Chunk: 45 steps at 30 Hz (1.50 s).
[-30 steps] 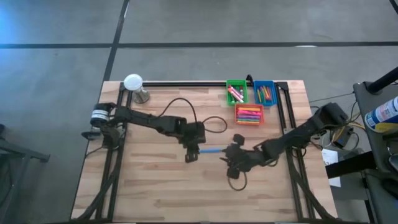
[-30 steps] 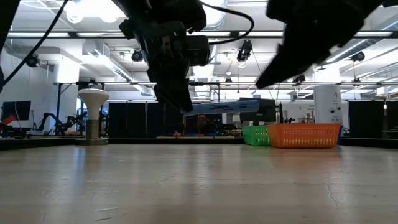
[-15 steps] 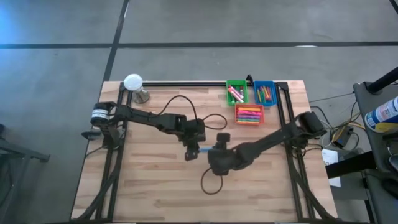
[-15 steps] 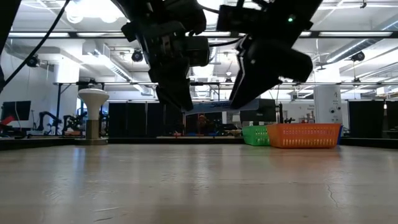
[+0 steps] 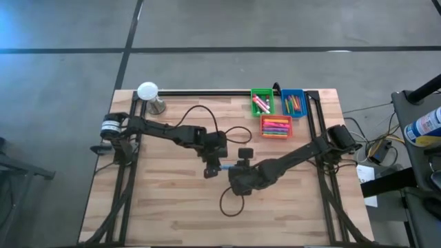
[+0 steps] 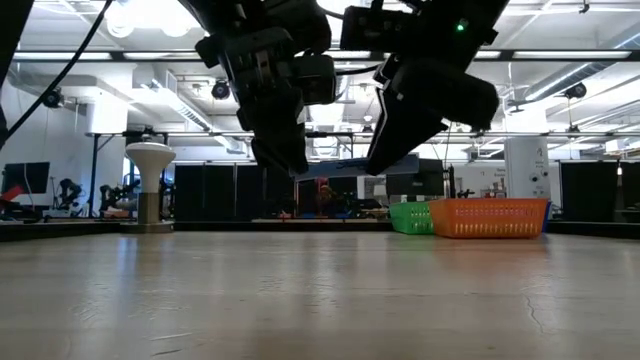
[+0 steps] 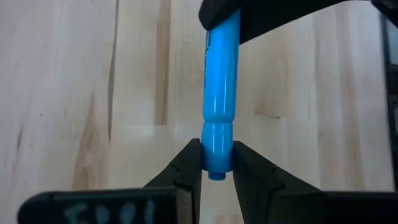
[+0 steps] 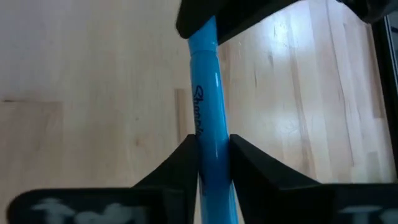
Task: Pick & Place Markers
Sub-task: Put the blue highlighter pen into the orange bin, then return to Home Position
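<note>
Blue marker (image 7: 219,118): your right hand (image 5: 235,166) just closed on it opposite the left hand (image 5: 216,165), which stays clamped — handover underway.

We see blue marker (image 7: 221,118) level above table, one end pinched in left gripper (image 7: 217,163), other end between right gripper's (image 8: 211,155) fingers. Remaining markers (image 5: 275,127) lie in bins beyond both.

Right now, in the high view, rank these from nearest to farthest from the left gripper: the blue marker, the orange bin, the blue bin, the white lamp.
1. Blue marker: held in the left gripper itself, above the table's middle.
2. Orange bin: toward the right back.
3. White lamp: far left back corner.
4. Blue bin: right back edge, close to the lamp's distance, seemingly farthest.
</note>
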Tool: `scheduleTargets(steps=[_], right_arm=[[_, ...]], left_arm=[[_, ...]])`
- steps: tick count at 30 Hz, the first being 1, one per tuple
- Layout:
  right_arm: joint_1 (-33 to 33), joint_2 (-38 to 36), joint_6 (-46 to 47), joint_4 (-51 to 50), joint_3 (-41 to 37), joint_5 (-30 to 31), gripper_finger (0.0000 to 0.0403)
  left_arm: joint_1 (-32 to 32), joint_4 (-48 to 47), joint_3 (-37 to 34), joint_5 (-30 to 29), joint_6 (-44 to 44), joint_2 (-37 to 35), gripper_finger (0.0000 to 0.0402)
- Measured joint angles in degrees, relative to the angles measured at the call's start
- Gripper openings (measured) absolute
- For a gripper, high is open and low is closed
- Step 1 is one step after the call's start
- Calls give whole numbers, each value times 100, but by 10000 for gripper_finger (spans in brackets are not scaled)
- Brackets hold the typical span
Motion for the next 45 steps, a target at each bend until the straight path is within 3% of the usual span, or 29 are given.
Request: scheduleTargets(steps=[4, 10, 18, 22, 26, 31, 33, 38, 45], right_arm=[[0, -4, 22, -34, -2, 0, 57], [-1, -177, 217, -314, -44, 29, 70], [-379, -1374, 271, -1047, -1085, 59, 67], [-1041, -2353, 82, -1353, -1868, -187, 67], [-2048, -3247, -860, -1212, -2586, -274, 66], [-3279, -3803, -1998, -1024, -3097, -976, 66], [-3592, -3845, -2302, -970, -3232, -1193, 66], [-4020, -3676, -2489, -795, -3390, -1497, 71], [-4035, -3696, -2317, -629, -3300, -1585, 128]], left_arm=[[1, 22, 0, 46, 0, -33, 73], [40, -66, -41, -63, 41, -303, 107], [44, 1436, -1314, -386, 156, -1400, 121], [47, 2532, -2243, -488, -17, -2077, 108], [70, 3792, -3235, -835, -311, -2778, 74], [185, 4854, -4200, -917, -527, -3564, 12], [240, 5021, -4459, -1008, -564, -3841, 5], [442, 5053, -4858, -1207, -514, -4398, 2], [721, 5419, -5554, -1367, -422, -5215, 0]])
